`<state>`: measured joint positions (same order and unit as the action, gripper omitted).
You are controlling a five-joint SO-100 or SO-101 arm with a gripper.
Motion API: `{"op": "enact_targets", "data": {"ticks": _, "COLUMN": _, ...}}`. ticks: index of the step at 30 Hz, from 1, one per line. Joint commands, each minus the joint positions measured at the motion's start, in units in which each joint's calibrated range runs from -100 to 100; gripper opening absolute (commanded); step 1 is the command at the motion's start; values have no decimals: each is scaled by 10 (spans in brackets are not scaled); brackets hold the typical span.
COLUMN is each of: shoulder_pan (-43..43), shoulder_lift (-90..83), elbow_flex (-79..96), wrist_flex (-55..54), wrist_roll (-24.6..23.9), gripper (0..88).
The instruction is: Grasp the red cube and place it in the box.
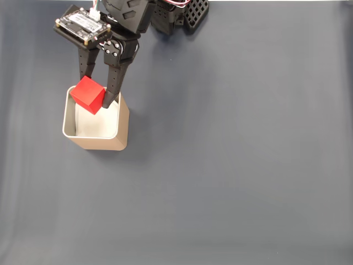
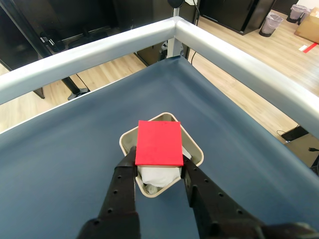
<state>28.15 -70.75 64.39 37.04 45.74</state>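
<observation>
A: What's your gripper doing?
B: Clamped on the red cube, held above the box opening.
A: Box contents?
B: White lining, and you can see nothing resting inside.

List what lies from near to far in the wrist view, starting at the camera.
Hand shut on the red cube → box beneath it → bare blue table surface → silvery rail → wooden floor.
</observation>
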Motion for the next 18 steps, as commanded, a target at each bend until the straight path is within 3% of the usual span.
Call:
{"op": "enact_targets", "data": {"ticks": 1, "shoulder_pan": 4, "shoulder_lift": -2, "elbow_flex": -8, "wrist_flex": -15, "wrist_roll": 2, "gripper": 33}}
{"op": "enact_targets", "data": {"ticks": 5, "shoulder_pan": 4, "shoulder_lift": -1, "elbow_flex": -8, "wrist_flex": -17, "wrist_roll": 1, "gripper": 37}}
{"op": "enact_targets", "data": {"ticks": 18, "shoulder_pan": 9, "shoulder_lift": 2, "elbow_flex": -3, "wrist_flex": -38, "wrist_roll": -13, "gripper": 255}}
